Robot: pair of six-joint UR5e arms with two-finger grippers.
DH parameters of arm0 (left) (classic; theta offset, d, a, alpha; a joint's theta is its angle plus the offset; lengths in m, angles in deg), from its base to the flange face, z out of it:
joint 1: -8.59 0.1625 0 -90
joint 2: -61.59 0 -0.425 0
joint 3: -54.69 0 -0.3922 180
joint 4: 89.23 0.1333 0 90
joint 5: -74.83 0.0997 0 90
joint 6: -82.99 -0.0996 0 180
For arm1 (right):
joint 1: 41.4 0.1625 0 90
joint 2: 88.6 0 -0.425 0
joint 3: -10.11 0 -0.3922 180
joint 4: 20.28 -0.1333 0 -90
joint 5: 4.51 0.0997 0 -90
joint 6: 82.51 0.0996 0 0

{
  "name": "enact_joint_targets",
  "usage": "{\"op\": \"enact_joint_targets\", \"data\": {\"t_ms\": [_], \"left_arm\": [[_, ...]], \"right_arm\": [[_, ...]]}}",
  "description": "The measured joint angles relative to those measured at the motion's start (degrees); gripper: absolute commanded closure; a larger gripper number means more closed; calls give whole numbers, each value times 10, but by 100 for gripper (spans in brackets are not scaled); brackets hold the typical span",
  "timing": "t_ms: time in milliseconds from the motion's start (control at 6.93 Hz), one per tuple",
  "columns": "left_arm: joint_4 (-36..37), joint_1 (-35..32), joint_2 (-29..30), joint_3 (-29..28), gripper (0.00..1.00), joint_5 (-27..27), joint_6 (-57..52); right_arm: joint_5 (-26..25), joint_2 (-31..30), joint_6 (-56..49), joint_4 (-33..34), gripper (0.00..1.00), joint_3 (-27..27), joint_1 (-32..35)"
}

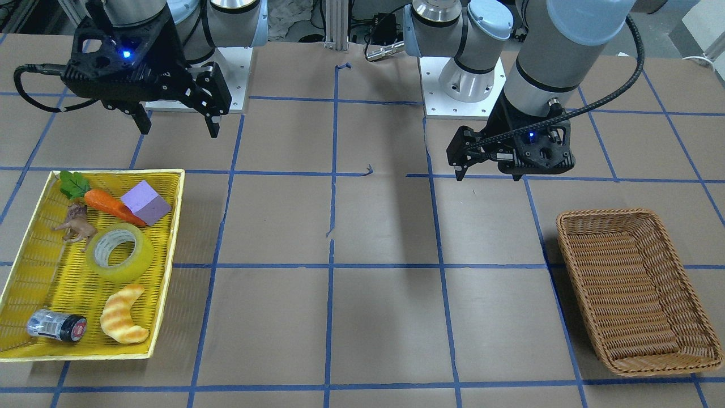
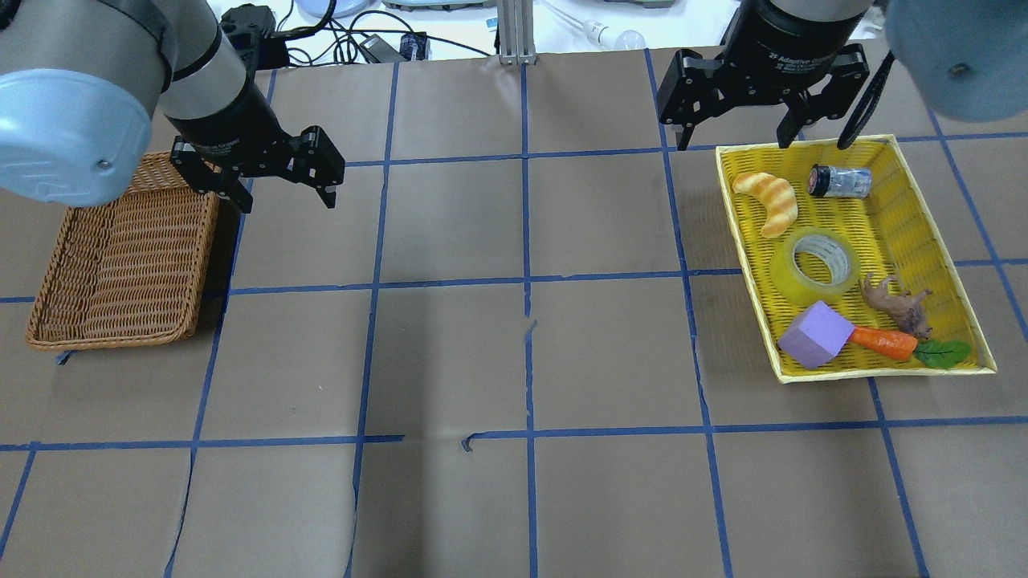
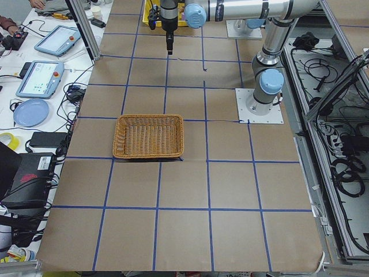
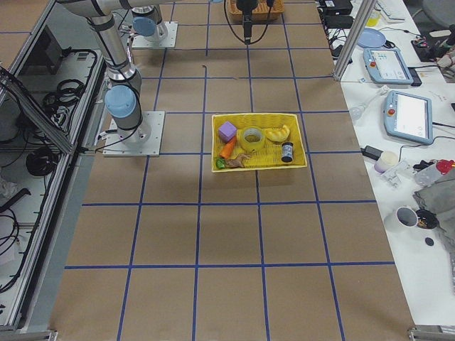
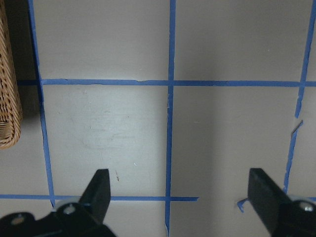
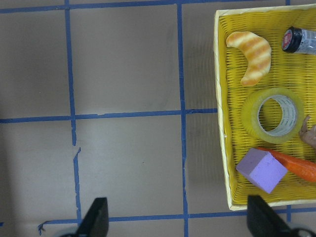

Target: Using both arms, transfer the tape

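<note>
The tape (image 1: 141, 258), a translucent yellow roll with a whitish core, lies flat in the middle of the yellow tray (image 1: 177, 221). It also shows in the overhead view (image 2: 791, 273) and in the right wrist view (image 6: 252, 118). My right gripper (image 2: 732, 143) is open and empty, hovering beyond the tray's far end, apart from the tape; it also shows in the front view (image 1: 180, 130). My left gripper (image 2: 281, 181) is open and empty above the table beside the wicker basket (image 2: 120, 257); it also shows in the front view (image 1: 487, 174).
In the tray with the tape lie a striped croissant toy (image 2: 769, 201), a small jar with a black cap (image 2: 839, 181), a purple block (image 2: 813, 335), a carrot toy (image 2: 883, 342) and a brown animal figure (image 2: 895, 303). The wicker basket holds nothing.
</note>
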Motion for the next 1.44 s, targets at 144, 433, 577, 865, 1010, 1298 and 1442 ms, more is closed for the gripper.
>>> {"op": "enact_joint_targets", "data": {"t_ms": [144, 433, 577, 865, 1010, 1298, 1442], "left_arm": [[0, 0, 0, 0, 0, 0, 0], [0, 0, 1, 0, 0, -1, 1], [0, 0, 1, 0, 0, -1, 1], [0, 0, 1, 0, 0, -2, 1], [0, 0, 1, 0, 0, -2, 1], [1, 0, 2, 0, 0, -7, 1], [1, 0, 2, 0, 0, -8, 1]], "right_arm": [[-2, 5, -13, -1, 0, -1, -21], [-4, 37, -93, -3, 0, 4, -113], [-4, 75, -158, 2, 0, 6, -167], [-7, 162, -252, 51, 0, 19, -228], [-17, 193, -283, 107, 8, 50, -239], [-38, 217, -303, 224, 43, 147, -249], [-42, 218, -306, 248, 46, 176, -251]]}}
